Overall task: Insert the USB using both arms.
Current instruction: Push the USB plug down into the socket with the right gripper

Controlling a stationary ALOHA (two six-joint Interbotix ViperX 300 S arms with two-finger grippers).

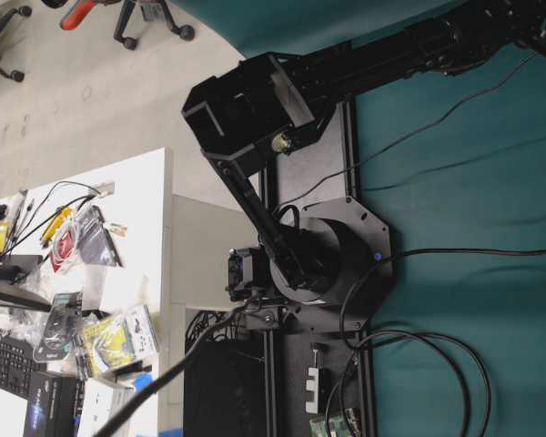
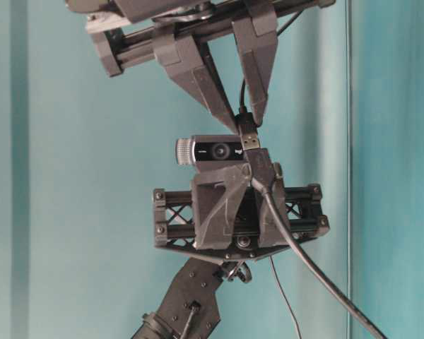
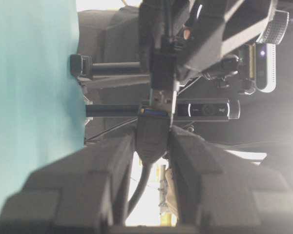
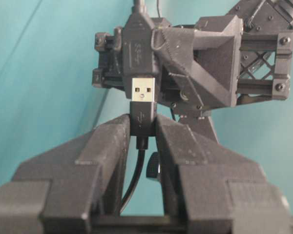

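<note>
The black USB plug (image 4: 143, 92) has a thin cable and a bare metal end, and my right gripper (image 4: 142, 122) is shut on it. In the table-level view this gripper (image 2: 246, 116) reaches down from above. Below it my left gripper (image 2: 258, 166) is shut on a dark grey USB socket (image 2: 263, 169) with a thick cable (image 2: 304, 261). The plug's metal tip (image 2: 250, 141) meets the socket's mouth, with most of the metal still showing. From the left wrist I see the socket (image 3: 151, 141) between my left gripper's (image 3: 153, 131) fingers. One arm (image 1: 246, 118) shows overhead, and both grippers are out of that view.
The arm's round base (image 1: 332, 255) stands on a black frame beside teal cloth (image 1: 473, 182) crossed by loose cables (image 1: 419, 364). A cluttered white desk (image 1: 155, 182) with a keyboard (image 1: 0, 360) lies to the left. Chair bases (image 1: 155, 18) stand on the floor beyond.
</note>
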